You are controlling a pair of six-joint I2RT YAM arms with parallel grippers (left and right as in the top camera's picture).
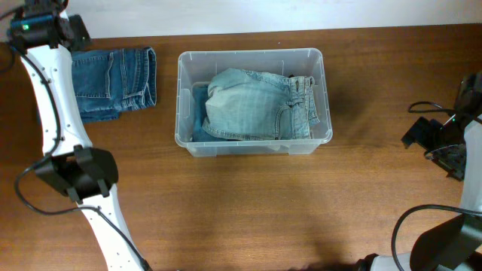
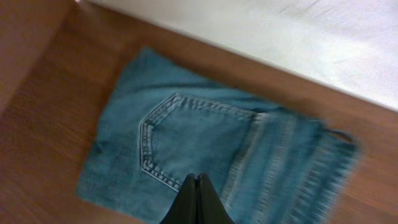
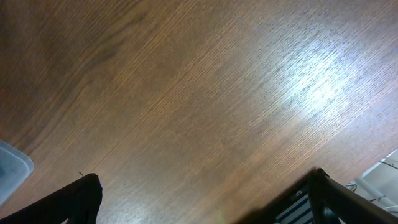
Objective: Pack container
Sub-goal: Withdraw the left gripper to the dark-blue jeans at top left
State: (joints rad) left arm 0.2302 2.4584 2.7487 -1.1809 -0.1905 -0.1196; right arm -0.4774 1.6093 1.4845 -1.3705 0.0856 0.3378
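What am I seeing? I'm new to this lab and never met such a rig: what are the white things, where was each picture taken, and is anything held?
Two white robot arms sit at a wooden table. The wide picture looks down from above; the other two come from cameras on each wrist. A clear container holds pale folded jeans; darker folded jeans lie on the table beside it. The left pincer is shut above those darker jeans, seemingly gripping nothing. The right pincer is open over bare wood, empty.

Robot lab (arms [image 1: 53, 98], wooden table [image 1: 248, 211])
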